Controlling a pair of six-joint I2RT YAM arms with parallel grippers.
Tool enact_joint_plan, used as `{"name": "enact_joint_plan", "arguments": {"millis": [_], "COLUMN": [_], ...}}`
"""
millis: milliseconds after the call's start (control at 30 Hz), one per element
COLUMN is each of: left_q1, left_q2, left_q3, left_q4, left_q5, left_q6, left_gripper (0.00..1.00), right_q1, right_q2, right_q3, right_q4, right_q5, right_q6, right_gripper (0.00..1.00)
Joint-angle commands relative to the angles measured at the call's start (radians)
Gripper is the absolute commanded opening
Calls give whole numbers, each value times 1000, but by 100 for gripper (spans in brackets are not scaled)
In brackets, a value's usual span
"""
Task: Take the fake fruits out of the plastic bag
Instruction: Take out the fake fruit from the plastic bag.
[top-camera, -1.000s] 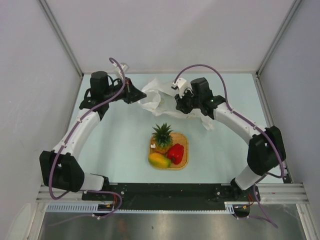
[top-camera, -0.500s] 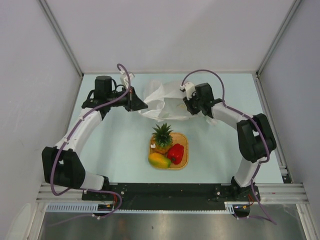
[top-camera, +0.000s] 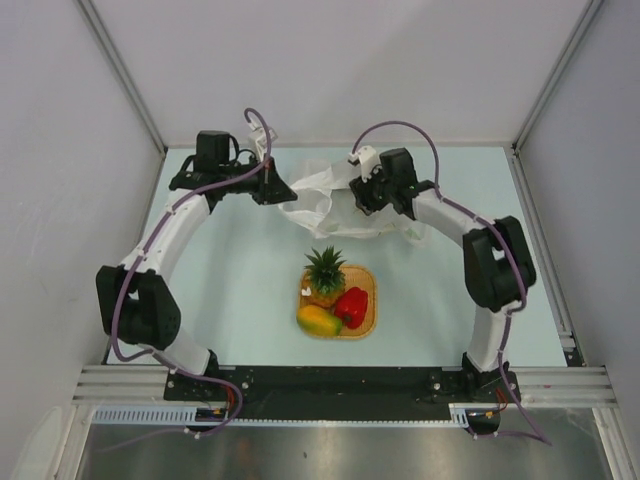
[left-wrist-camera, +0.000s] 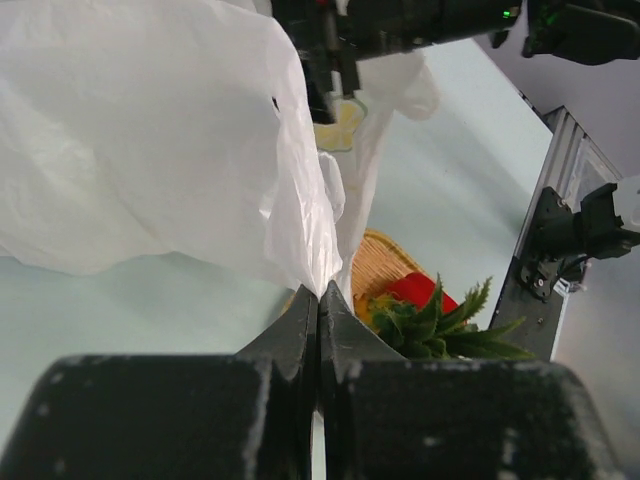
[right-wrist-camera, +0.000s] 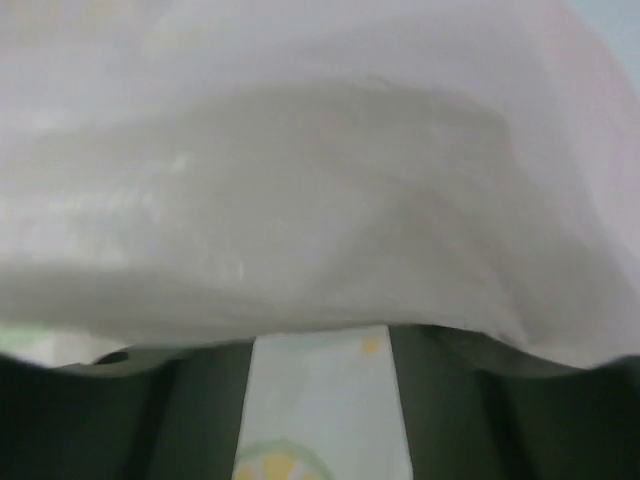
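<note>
The white plastic bag (top-camera: 318, 200) hangs bunched between my two grippers at the back of the table. My left gripper (top-camera: 276, 190) is shut on a pinch of the bag's edge (left-wrist-camera: 318, 285). My right gripper (top-camera: 357, 197) is pushed in under the bag film (right-wrist-camera: 320, 180), its fingers (right-wrist-camera: 140, 420) apart. A small yellow-and-green print on the bag shows below it, also in the right wrist view (right-wrist-camera: 262, 465). The pineapple (top-camera: 325, 270), the red pepper piece (top-camera: 350, 305) and the mango (top-camera: 318, 320) lie on the woven mat (top-camera: 368, 285), outside the bag.
The mat with the fruits sits in front of the bag, between the arms; it also shows in the left wrist view (left-wrist-camera: 378, 262). Grey walls close the table at the back and on both sides. The metal rail (top-camera: 340, 380) runs along the near edge.
My right gripper has moved left and back into the bag, its arm folding in. My left gripper has barely moved, still holding the edge. The bag is bunched tighter between them.
</note>
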Motion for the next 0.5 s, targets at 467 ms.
{"name": "enact_joint_plan", "arguments": {"millis": [467], "left_q1": [7], "left_q2": [201], "left_q3": [265], "left_q4": [-94], "left_q5": [66], "left_q6": [-26], "left_gripper": [0], "right_q1": [-32], "right_q2": [579], "right_q3": [683], "right_q4": [107], "right_q5": [279], "right_q6": [163], "right_gripper": [94]}}
